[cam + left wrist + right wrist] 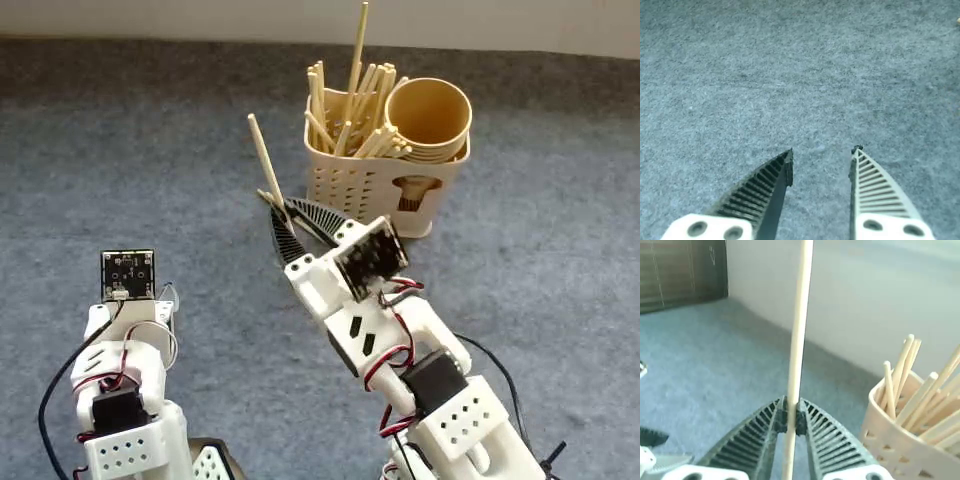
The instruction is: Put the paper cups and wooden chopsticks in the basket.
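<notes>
Right end effector (791,410) tight on one chopstick (800,330); left (823,151) agape; perhaps four cups (440,125).

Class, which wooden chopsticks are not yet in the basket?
The chopstick clamped in the right gripper's fingers and one lying on the table, outside the basket; the other chopsticks stand inside it.

We see a grey-blue felt-like table covering (150,150), a pale wall (880,300) behind it, and a dark slatted panel (680,270).

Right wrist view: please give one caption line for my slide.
Right pincer shut on one wooden chopstick, with the filled basket nearby.
</notes>
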Controlling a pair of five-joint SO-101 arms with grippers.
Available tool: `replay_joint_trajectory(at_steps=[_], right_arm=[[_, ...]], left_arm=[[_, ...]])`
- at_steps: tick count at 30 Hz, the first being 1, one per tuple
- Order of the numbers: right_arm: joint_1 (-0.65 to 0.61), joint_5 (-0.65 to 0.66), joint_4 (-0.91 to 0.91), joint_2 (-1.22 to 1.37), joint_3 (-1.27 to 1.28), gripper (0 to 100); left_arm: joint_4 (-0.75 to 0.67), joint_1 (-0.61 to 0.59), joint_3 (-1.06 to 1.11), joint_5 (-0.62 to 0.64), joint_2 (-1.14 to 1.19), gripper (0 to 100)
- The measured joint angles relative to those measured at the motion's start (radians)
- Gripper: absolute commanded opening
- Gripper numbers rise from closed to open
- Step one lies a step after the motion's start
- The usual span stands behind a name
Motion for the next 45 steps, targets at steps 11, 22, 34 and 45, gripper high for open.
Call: replay_joint_trajectory(at_steps=[11,22,34,45], right_arm=[[0.109,0.0,-0.293,-0.005,0.009,0.5],[0.284,0.0,-0.494,0.305,-0.219,0.5],[0.331,0.0,-0.549,0.606,-0.305,0.5],[0.331,0.0,-0.496,0.624,-0.282,15.6]], left_arm=[[0.0,0.0,0.0,0.0,0.0,19],[0.0,0.0,0.0,0.0,0.0,19],[0.0,0.0,0.0,0.0,0.0,19],[0.0,0.0,0.0,0.0,0.0,19]])
